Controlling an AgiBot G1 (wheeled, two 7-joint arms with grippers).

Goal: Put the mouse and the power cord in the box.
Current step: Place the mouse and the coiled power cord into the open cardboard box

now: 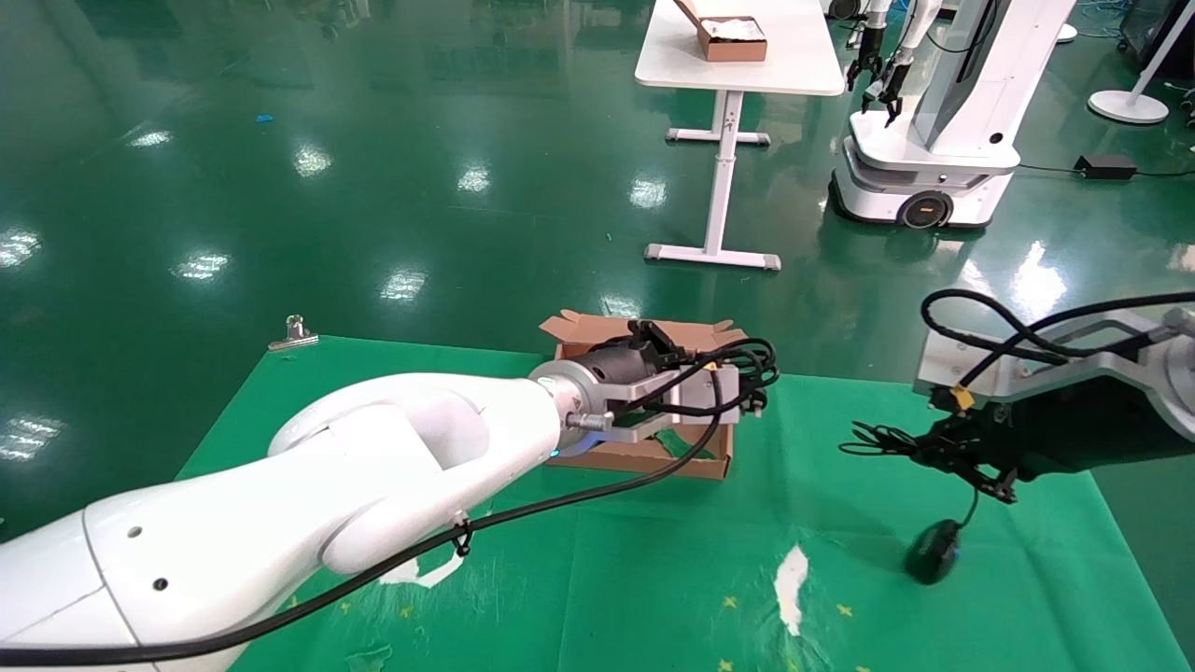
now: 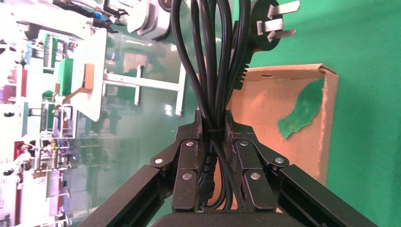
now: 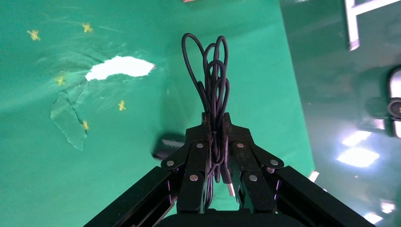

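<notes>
The left gripper [image 1: 686,359] hangs over the box [image 1: 644,457], its jaws clamped on the coiled power cord [image 1: 747,369]. In the left wrist view the loops of the power cord [image 2: 210,71] run between the black fingers [image 2: 189,156], and the chunky plug [image 2: 265,28] with its metal prongs sticks out beyond the box's corner. The box [image 2: 283,156] lies open on the green mat [image 1: 822,439], a green scrap [image 2: 300,113] on its floor, small flaps [image 1: 569,327] along the far edge. The left arm itself covers much of the box from the head camera.

Over on the right, the right gripper [image 1: 971,457] is raised above the mat, well apart from the box, jaws closed on the mouse's thin bundled cable [image 3: 213,80]. The mouse [image 1: 934,551] dangles below on its wire, low over the mat; whether it touches the mat, I cannot tell. From the right wrist camera the mouse body [image 3: 168,146] peeks out just beside the fingers [image 3: 196,156].

The mat is worn: a white torn patch [image 1: 792,574] lies between the arms, and another [image 1: 415,569] beneath the left arm. A metal clip [image 1: 295,333] holds the mat's far left corner. Beyond, across the glossy green floor, stands a white table [image 1: 738,56] bearing another brown box [image 1: 733,39], with a second robot [image 1: 943,121] next to it.
</notes>
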